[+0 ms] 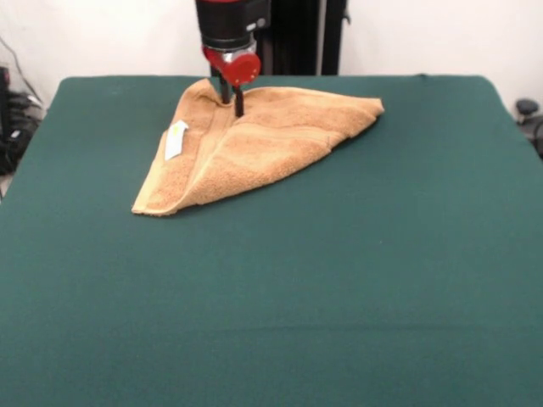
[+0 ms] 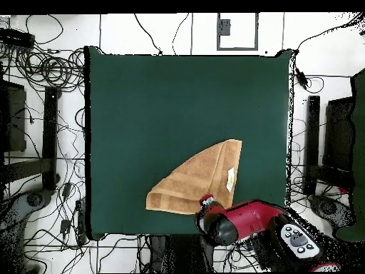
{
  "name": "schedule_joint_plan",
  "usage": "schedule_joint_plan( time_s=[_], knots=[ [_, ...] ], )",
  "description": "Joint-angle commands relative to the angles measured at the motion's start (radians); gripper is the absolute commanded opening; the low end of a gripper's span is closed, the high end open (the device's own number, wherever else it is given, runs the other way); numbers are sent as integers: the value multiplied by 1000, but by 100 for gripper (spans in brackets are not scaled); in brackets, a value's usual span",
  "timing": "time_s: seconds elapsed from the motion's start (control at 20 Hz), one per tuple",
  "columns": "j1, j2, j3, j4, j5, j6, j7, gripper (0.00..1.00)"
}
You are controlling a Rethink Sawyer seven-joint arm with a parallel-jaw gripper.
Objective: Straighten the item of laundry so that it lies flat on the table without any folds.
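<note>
1 tan-orange terry towel (image 1: 254, 144) lies folded over itself into a rough triangle on the large dark green cloth-covered surface (image 1: 339, 297), near the edge closest to the robot, its small white label (image 1: 176, 139) showing on the flap that runs down to the pointed corner. The likeliest trouble from here, as I judge it, is that the hand catches both layers at the fold, so a pull would drag the whole triangle across the surface instead of opening it; a lift taken too far toward that edge could also draw cloth off the surface. The red and black arm's hand (image 1: 232, 100) is down on the towel at its upper ridge, its 2 dark fingers (image 1: 239, 103) spread open and touching the cloth, not pinched on the fold.
</note>
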Motion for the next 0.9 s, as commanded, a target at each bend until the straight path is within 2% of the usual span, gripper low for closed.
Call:
schedule_joint_plan(
  time_s=[0.05,0.15,0.65,0.9],
  knots=[
    [88,114,70,-265,63,-311,47,100],
    [97,114,58,-267,69,-312,40,100],
    [42,111,121,-250,32,-265,-32,100],
    [22,108,151,-244,22,-208,-67,100]
  ],
)
